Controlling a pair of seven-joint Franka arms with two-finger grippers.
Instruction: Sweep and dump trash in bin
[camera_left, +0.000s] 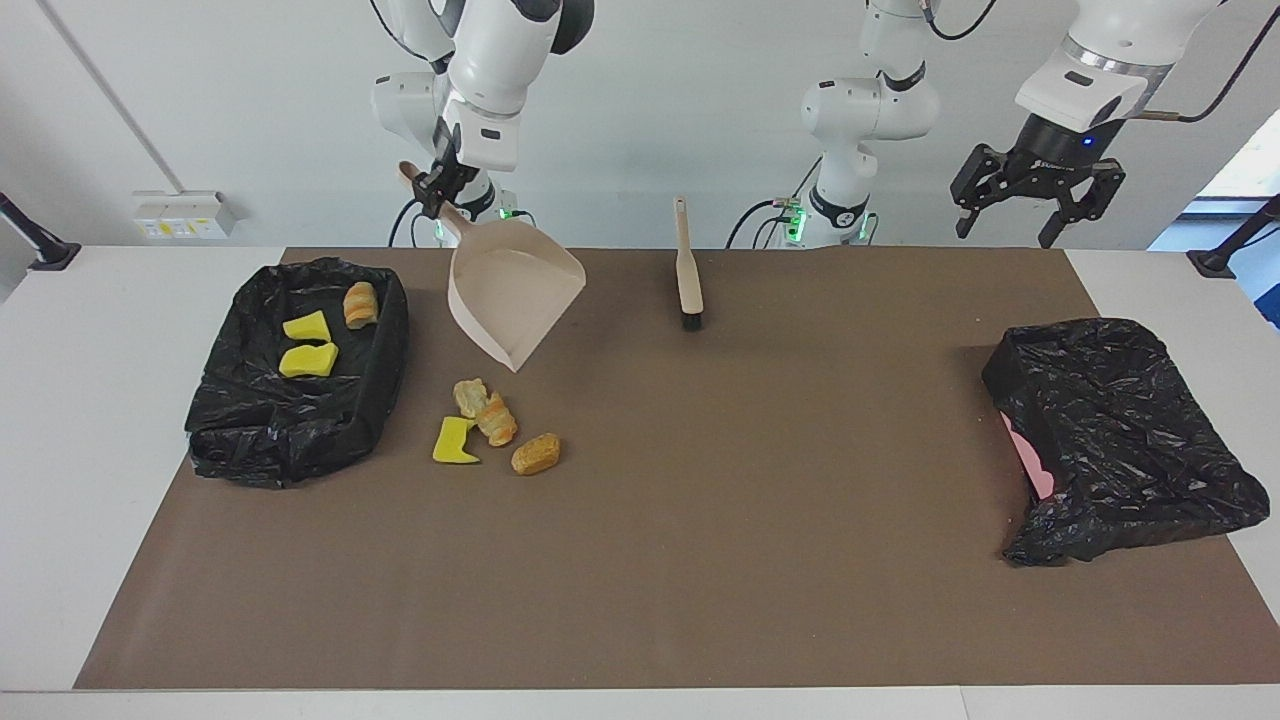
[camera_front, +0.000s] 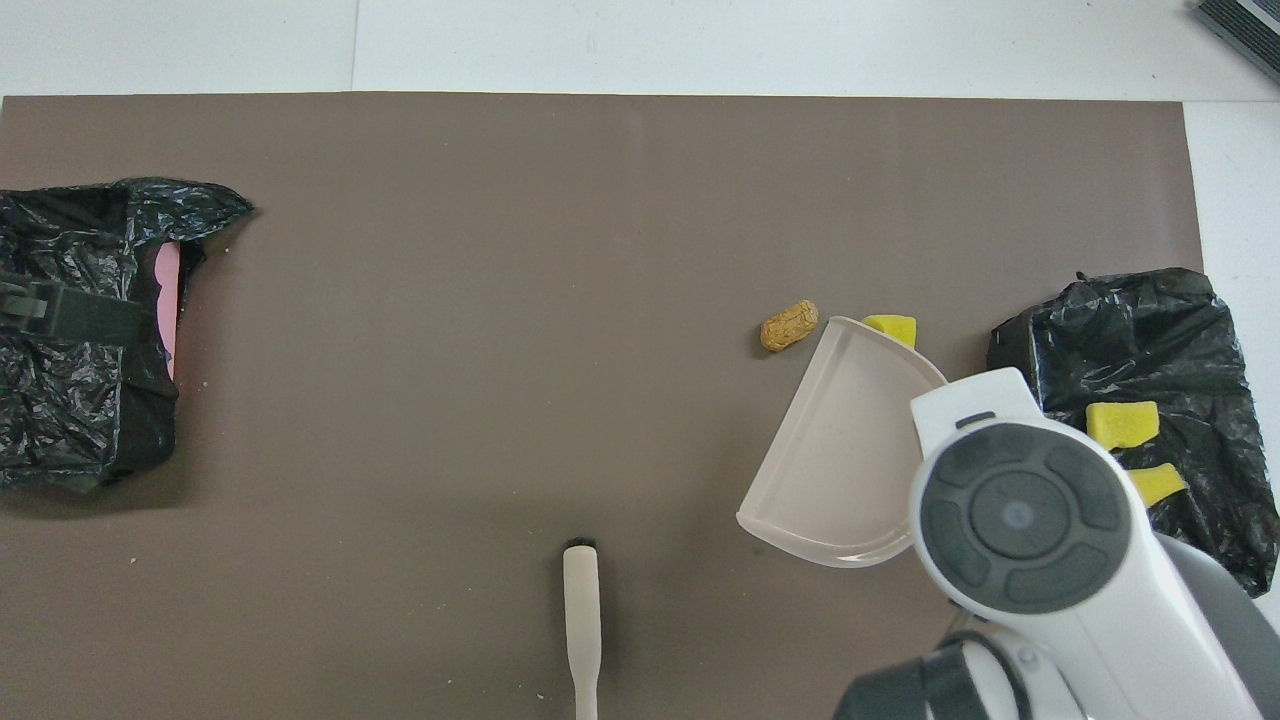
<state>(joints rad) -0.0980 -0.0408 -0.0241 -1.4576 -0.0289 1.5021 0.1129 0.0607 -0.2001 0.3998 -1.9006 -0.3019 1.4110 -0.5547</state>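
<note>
Dustpan in right gripper hangs apparently above trash.

A beige dustpan hangs from the black-fingered right gripper of a white arm, and just below its lip lie scraps in bright yellow, pale tan and orange-brown on the plain brown mat. Out to the side of that gripper, toward its own end of the table, a glossy black bag-lined bin holds two yellow pieces and one striped orange-brown chunk. Under the black left gripper sits another crinkled black bag showing a strip of pink, while a beige brush with black bristles lies between the two hands.
</note>
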